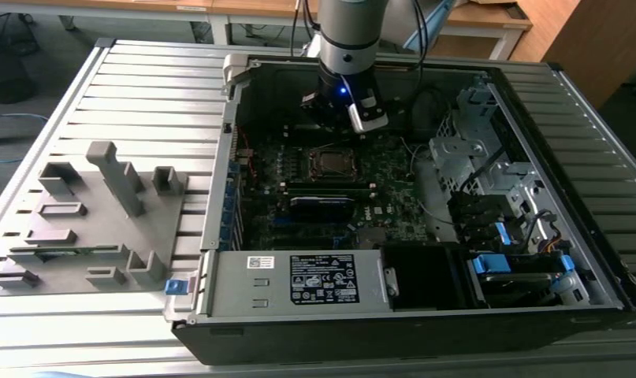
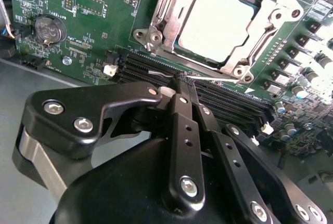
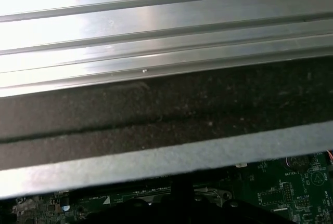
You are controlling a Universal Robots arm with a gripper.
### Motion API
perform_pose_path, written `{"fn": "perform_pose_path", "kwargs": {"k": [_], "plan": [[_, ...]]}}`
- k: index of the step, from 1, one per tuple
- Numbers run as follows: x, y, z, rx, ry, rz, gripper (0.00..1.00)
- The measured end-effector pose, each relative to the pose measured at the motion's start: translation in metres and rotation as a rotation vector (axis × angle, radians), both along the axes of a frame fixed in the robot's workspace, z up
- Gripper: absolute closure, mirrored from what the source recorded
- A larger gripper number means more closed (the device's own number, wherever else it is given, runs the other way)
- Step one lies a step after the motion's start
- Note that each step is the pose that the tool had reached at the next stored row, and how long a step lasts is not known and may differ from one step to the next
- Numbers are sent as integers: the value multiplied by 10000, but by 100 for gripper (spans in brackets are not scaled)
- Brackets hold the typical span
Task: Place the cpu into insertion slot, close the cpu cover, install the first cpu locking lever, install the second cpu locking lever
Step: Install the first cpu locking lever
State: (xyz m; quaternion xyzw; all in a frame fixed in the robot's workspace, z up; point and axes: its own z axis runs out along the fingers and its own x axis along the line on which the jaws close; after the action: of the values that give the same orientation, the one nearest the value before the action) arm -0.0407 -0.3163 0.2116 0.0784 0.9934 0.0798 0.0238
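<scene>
The end effector (image 2: pixel 181 85), fingers pressed together and gripping nothing, sits near the cpu (image 2: pixel 213 24), which lies under its closed cover (image 2: pixel 179 5).

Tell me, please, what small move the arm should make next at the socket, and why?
Probably press the pincer slightly down on the thin lever rod beside its tips: the cpu already lies under the lowered cpu cover, and the shut pincer sits right at that rod, whether touching I cannot tell.
</scene>
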Motion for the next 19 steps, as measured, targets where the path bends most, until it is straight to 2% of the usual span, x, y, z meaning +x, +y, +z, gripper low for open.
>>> {"fn": "perform_pose_path", "kwargs": {"k": [3,6,11,12,16,17,19], "plan": [[0,0,-7,1,-1,-273,89],[0,0,-13,0,0,-713,89],[-32,17,-15,1,-18,-855,89],[-45,22,-15,3,-57,-868,89],[-79,28,-16,14,-299,-888,89],[-78,29,-17,16,-329,-887,89],[-78,29,-17,16,-353,-886,89]]}}
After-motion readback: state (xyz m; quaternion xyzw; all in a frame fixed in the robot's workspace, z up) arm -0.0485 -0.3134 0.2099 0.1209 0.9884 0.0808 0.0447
